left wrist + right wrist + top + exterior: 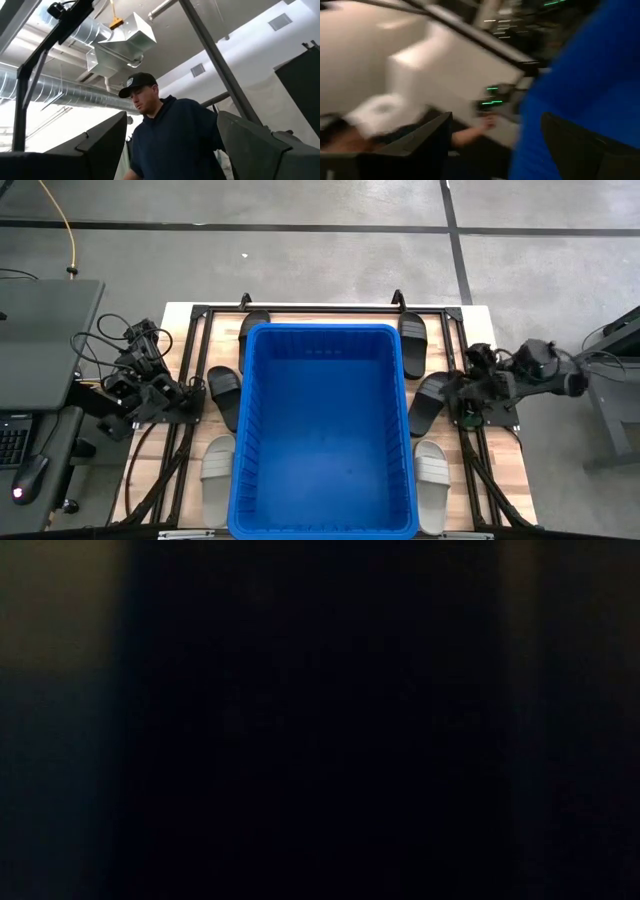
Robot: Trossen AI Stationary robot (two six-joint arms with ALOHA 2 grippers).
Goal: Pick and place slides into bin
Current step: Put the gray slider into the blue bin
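From above I see the bin (pixel 325 430) standing in the middle of the worktop (pixel 505 470), nothing visible inside it. The slides lie around it on the wood: a black one (pixel 252 328) at its far left corner, a black one (pixel 413 333) at its far right corner, a black one (pixel 225 392) along its left wall, a black one (pixel 428 402) along its right wall, a light grey one (pixel 217 476) near its left front and a light grey one (pixel 432 472) near its right front. My left end effector (pixel 185 395) is raised high at the left edge, fingers spread wide and holding nothing; its wrist camera looks up at a person (pixel 172 140) in a dark hoodie. My right end effector (pixel 450 392) is high above the black slide on the right, fingers also wide, empty. The low view is dark.
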